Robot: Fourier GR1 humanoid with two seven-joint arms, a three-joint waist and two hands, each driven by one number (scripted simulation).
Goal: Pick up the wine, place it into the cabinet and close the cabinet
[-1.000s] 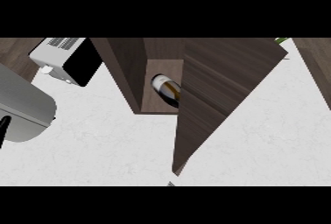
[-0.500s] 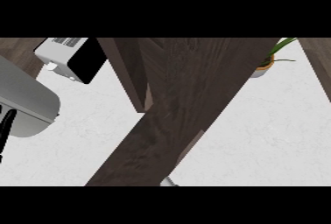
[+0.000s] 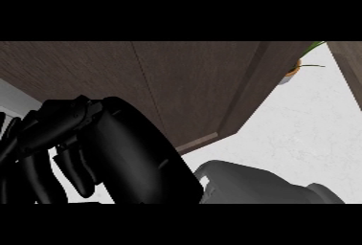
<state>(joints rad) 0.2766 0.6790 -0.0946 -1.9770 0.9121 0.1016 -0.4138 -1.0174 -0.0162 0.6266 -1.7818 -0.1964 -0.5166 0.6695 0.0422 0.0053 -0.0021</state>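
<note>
Count: one cabinet (image 3: 191, 86), dark wood, with one vertical seam down its face. One more dark wood strip (image 3: 350, 62) in the top right corner. One potted plant (image 3: 297, 69), one white counter (image 3: 311, 129), one black hand, one grey forearm (image 3: 254, 184). No wine in view.

Versus 0.5 s ago:
- The wood panel ran diagonally down to the lower edge. Now it covers the whole upper left and ends at a pale bottom edge above the forearm.
- The white appliance at top left is now hidden.
- No hand showed mid-view then. Now it fills the lower left, close to the camera.
- The plant is in the same place.

Wine: 1.0 s ago the bottle lay inside the cabinet's open compartment. That spot is now behind wood, so it can't be confirmed from this view.

Right hand (image 3: 127, 158): the forearm comes in from the lower right and the hand lies across the lower left. It overlaps the cabinet's lower part. I can't tell whether it touches the wood or just sits in front of it. The fingers (image 3: 74, 167) hang down, loosely bent and spread apart, with nothing between them. I read that as an unclenched hand holding nothing.

Left hand: there is a light grey patch (image 3: 17, 98) at the left edge above the black mass. I can't separate a left hand from it, so I can't tell its state.
</note>
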